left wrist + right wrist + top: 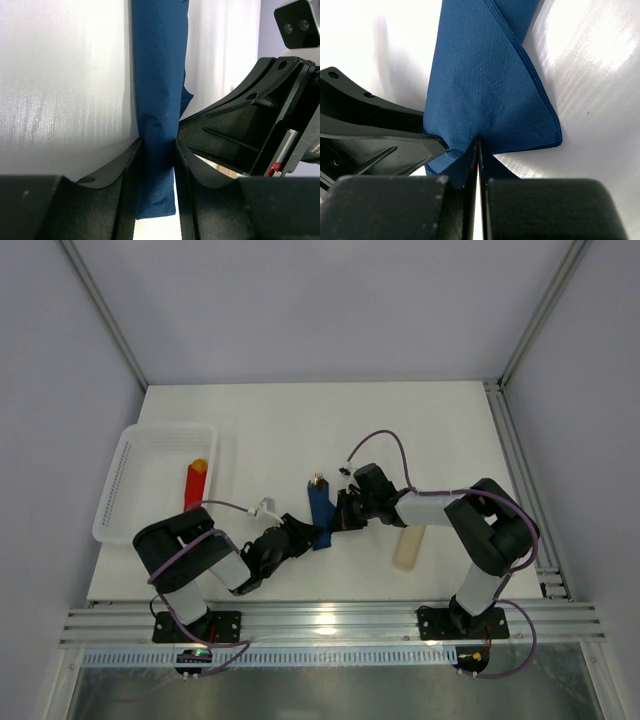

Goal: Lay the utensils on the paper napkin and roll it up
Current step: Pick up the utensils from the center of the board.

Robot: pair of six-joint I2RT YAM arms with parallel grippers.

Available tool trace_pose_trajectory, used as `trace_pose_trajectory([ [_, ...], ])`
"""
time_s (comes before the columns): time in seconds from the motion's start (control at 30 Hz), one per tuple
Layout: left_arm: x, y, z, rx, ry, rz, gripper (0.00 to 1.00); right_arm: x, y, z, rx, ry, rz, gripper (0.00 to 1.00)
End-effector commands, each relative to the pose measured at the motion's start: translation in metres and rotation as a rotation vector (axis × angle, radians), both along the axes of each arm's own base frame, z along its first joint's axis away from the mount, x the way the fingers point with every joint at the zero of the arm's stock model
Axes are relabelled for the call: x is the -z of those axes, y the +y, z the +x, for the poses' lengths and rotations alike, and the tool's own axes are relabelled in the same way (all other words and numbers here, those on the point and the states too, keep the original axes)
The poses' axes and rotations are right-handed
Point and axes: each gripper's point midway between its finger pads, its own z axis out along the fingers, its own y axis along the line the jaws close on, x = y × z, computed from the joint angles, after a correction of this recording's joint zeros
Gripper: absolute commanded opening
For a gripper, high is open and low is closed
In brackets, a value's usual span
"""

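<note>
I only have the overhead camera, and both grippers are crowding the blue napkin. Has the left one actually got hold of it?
Observer: Yes. Its wrist camera shows the left gripper squeezing the rolled napkin, a finger on each side.
Operator: And the right one?
Observer: The right gripper is shut, nipping a loose flap at the napkin's edge.
Operator: Is the roll tight there?
Observer: No. In the right wrist view the layers fan out wide beyond the pinch.

The rolled paper napkin (pixel 157 75) sits pinched between both fingers of the left pincer (pixel 157 146).
</note>
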Motion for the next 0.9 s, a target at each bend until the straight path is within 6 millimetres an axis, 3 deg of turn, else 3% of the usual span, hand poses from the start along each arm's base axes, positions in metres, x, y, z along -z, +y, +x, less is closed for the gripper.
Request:
trace_pose_trajectory([
  [0.0,0.093,0.063,-0.047,0.042,0.221,0.381,0.33,-0.008,-0.004,0.006,0.005,-0.048,-0.033,0.04],
  [0.1,0.093,0.064,-0.047,0.039,0.222,0.379,0.3,-0.012,-0.005,0.008,0.005,-0.063,-0.039,0.03],
  [0.37,0.093,0.063,-0.048,0.038,0.218,0.369,0.08,-0.021,-0.008,0.014,0.015,-0.095,-0.061,0.04],
  [0.87,0.088,0.061,-0.047,0.046,0.196,0.35,0.0,-0.043,-0.031,0.016,0.066,-0.129,-0.053,0.04],
])
